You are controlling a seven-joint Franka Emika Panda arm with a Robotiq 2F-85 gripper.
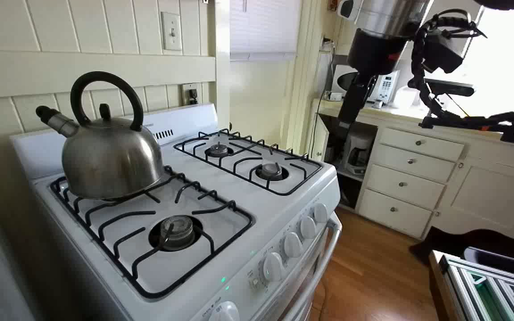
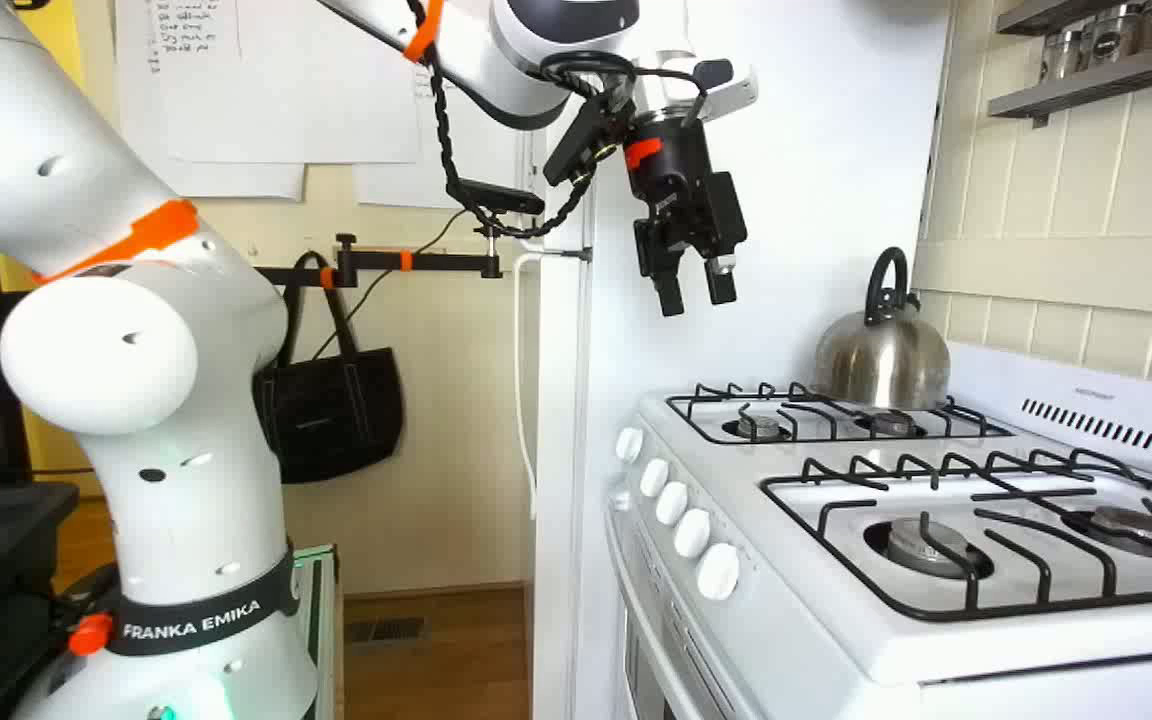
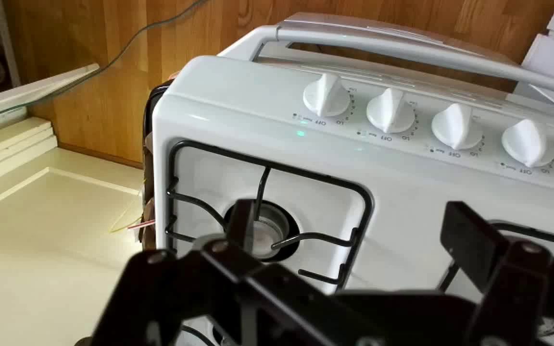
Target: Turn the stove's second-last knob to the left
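The white stove (image 1: 279, 209) shows in both exterior views and in the wrist view. A row of several round white knobs runs along its sloped front. The row's end knob (image 2: 717, 571) and the one beside it (image 2: 692, 533) show in an exterior view. In the wrist view the end knob (image 3: 326, 95) and the one beside it (image 3: 390, 110) have ridges pointing near OFF; several knobs are visible there. Which knob counts as second-last I cannot tell. My gripper (image 2: 697, 292) is open and empty, high above the stove, touching nothing. Its fingers (image 3: 349, 216) stand wide apart over the cooktop.
A steel kettle (image 1: 112, 158) stands on a back burner. Black wire grates (image 2: 896, 600) rise from the cooktop. The oven door handle (image 3: 392, 45) sticks out below the knobs. A white fridge (image 2: 561, 450) stands behind the stove in an exterior view. Drawers (image 1: 411, 183) line the far counter.
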